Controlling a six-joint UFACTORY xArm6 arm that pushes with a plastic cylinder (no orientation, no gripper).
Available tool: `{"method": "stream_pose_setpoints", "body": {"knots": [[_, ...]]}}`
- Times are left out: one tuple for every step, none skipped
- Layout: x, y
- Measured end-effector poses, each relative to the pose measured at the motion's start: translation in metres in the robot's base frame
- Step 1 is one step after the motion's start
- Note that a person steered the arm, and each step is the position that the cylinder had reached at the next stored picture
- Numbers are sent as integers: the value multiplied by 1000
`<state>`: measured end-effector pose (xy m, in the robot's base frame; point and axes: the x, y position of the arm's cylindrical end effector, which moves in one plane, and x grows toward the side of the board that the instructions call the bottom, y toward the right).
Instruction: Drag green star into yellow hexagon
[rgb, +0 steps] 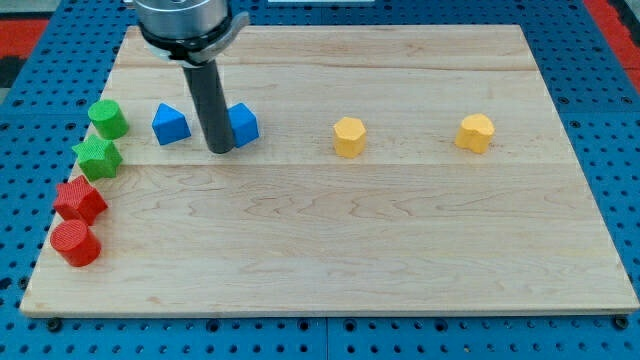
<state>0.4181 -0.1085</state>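
The green star lies near the board's left edge, just below a green cylinder. Two yellow blocks lie to the right: a hexagon near the middle and a heart further right. My tip rests on the board between two blue blocks, right against the left side of the blue cube. It is well to the right of the green star and left of both yellow blocks.
A blue wedge-like block lies left of my tip. A red many-sided block and a red cylinder lie below the green star along the left edge. The wooden board sits on blue pegboard.
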Motion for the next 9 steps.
{"method": "stream_pose_setpoints", "body": {"knots": [[14, -8], [34, 6], [26, 78], [-40, 90], [-78, 38], [-51, 19], [-58, 21], [-121, 23], [-139, -118]]}}
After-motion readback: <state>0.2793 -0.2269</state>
